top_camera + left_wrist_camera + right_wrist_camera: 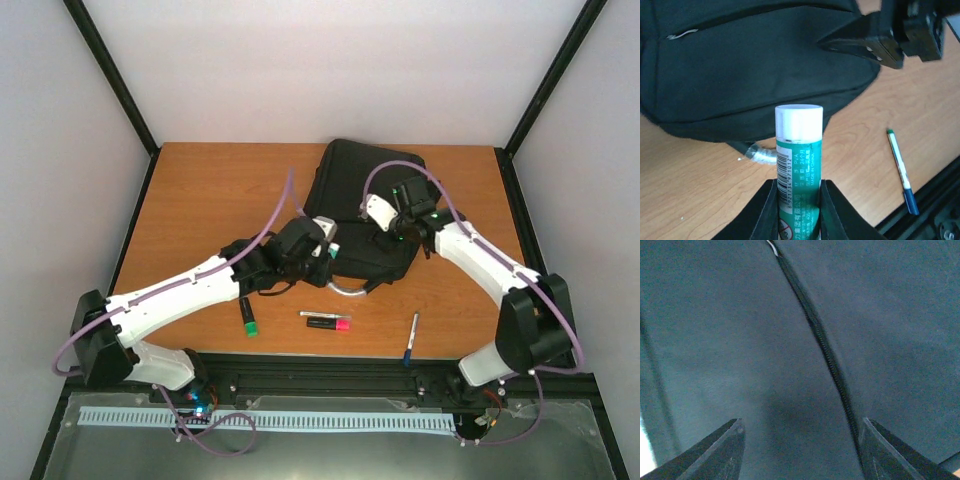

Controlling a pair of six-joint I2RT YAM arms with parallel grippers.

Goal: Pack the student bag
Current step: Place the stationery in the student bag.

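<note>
Student bag (372, 190), large black soft fabric backpack, is laid flat at centre-rear of orange-brown wooden table (210, 200). Right gripper (802, 445) is held over its zip (820, 335) w/ jaws spread. Green-and-white cylindrical glue stick (799, 150) is pinched by left gripper (799, 189), near bag's front edge.

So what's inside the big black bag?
You can't see inside the student bag: its zip looks closed. The glue stick is outside, held in the left tool.
</note>
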